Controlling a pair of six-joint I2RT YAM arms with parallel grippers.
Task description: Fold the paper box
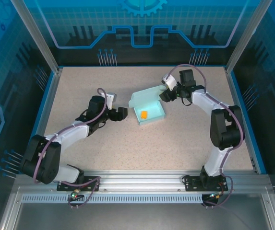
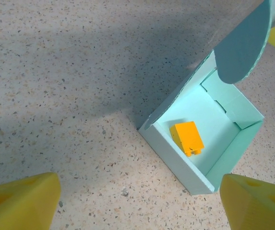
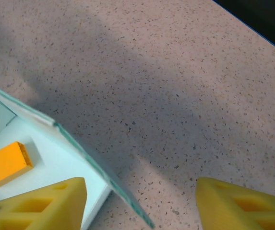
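The paper box (image 1: 156, 108) is sitting on the tabletop (image 1: 103, 86) between the two arms, standing up as an open tray. A rounded flap (image 2: 243, 48) is rising above one side of it, and a small orange piece (image 2: 187, 138) is lying on the floor inside. The left gripper (image 1: 122, 113) is hovering just beside the box, on the side toward its own arm. Its jaws are standing wide, with bare tabletop between them and the box's nearest corner just ahead. The right gripper (image 3: 139, 203) is sitting at the opposite side of the box, jaws apart and straddling a thin upright panel (image 3: 79, 143). One finger is hanging over the inside of the box and the other outside, and neither is looking pressed against the card. Now, this is looking like thin, light card, I'd say: bending and creasing at a touch, sliding if nudged from one side, springing back along its folds. To my eye the best hold is a gentle pinch on a flap's free edge, with the other arm bracing a wall near a corner, where the folded card is stiffest. Squeezing mid-wall is risking a crushed tray.
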